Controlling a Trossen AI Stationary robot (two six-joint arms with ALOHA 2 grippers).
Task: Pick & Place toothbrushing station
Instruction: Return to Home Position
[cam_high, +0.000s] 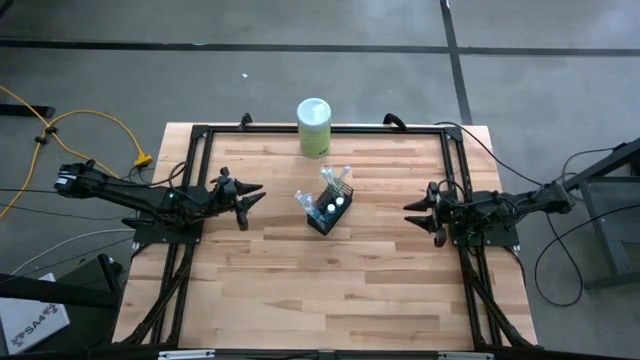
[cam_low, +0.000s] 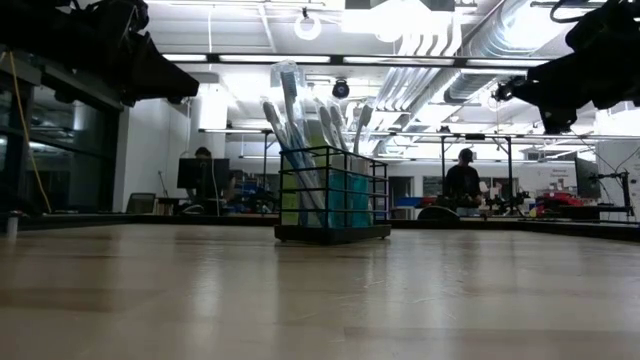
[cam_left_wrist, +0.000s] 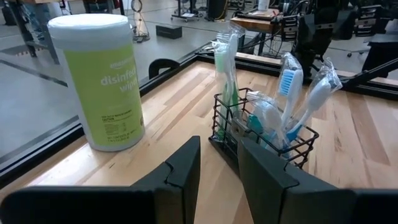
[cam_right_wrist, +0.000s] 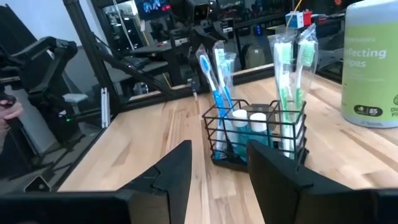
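The black wire-mesh holder stands by its base on the wooden table near the middle. Several wrapped toothbrushes stick up out of it, and two teal white-capped tubes stand inside. It also shows in the low view. My left gripper is open and empty, left of the holder and above the table. My right gripper is open and empty, right of the holder and above the table. Both point at the holder.
A pale green wipes canister with a white lid stands at the table's far edge, behind the holder. A black frame runs around the table. People sit at desks in the room beyond.
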